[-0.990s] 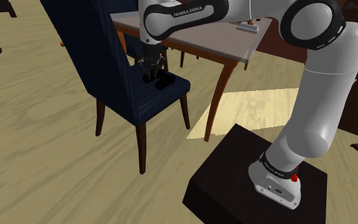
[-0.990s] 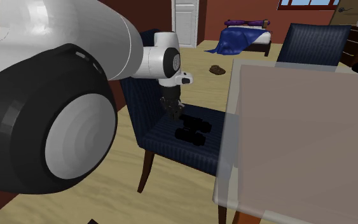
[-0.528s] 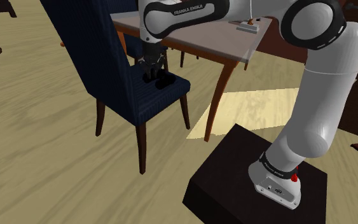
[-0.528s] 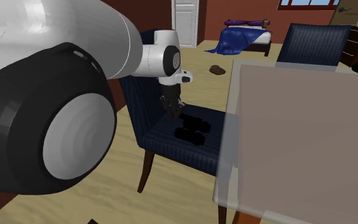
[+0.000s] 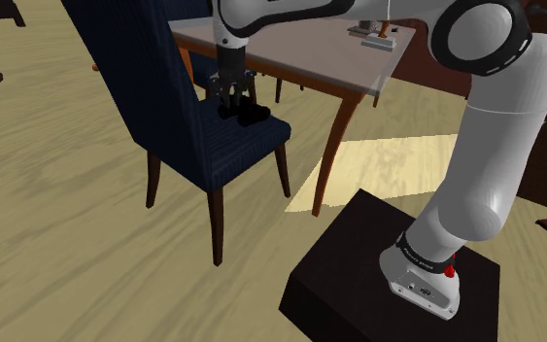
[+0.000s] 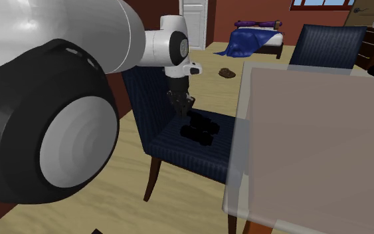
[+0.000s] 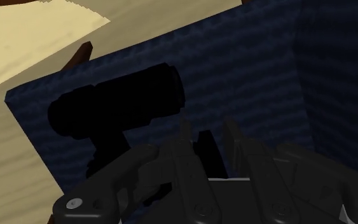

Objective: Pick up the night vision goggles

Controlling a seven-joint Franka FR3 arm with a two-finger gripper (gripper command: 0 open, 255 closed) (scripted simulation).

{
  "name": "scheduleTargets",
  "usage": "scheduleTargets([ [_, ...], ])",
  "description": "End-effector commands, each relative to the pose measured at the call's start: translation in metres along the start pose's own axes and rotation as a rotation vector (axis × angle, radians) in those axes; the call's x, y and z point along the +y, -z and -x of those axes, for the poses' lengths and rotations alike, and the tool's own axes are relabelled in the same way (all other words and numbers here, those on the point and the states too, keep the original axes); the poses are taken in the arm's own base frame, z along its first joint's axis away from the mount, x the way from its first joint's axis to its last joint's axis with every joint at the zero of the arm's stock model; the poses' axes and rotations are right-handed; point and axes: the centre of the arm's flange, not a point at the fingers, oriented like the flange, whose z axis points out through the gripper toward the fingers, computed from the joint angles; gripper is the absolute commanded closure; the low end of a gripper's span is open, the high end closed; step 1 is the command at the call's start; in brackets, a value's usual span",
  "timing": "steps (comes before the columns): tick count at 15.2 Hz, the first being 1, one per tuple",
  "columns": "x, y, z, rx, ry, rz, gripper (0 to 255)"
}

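Observation:
The night vision goggles (image 5: 253, 115) are an all-black twin-tube device just above the seat of a dark blue chair (image 5: 224, 151). My gripper (image 5: 233, 105) comes down from above and is shut on one end of them. In the second exterior view the goggles (image 6: 202, 128) hang below the gripper (image 6: 181, 106), over the chair seat (image 6: 198, 156). In the wrist view a long black tube of the goggles (image 7: 123, 102) lies ahead of the gripper (image 7: 208, 137), and a black part of them is clasped between the fingers. The blue seat (image 7: 247, 70) is behind.
A pale table (image 5: 358, 76) with curved brown legs stands right behind the chair and carries a small object (image 5: 373, 35). The dark stand (image 5: 358, 272) sits on the wooden floor. Beyond the table (image 6: 311, 133) are a second blue chair (image 6: 328, 45), a bed (image 6: 255, 36) and a white door (image 6: 194, 20).
The gripper has risen a little and the goggles have come up with it, off the chair seat. The forearm has swung upward.

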Motion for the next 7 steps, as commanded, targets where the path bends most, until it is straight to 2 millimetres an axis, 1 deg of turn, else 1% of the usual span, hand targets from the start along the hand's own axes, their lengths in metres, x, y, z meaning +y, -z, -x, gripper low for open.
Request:
scheduleTargets([
  [1, 0.001, 0.011, 0.001, 0.001, 0.0, 0.0, 255],
  [5, 0.002, 0.032, 0.0, 0.001, 0.0, 0.0, 255],
  [7, 0.002, 0.033, 0.0, 0.001, 0.0, 0.0, 255],
])
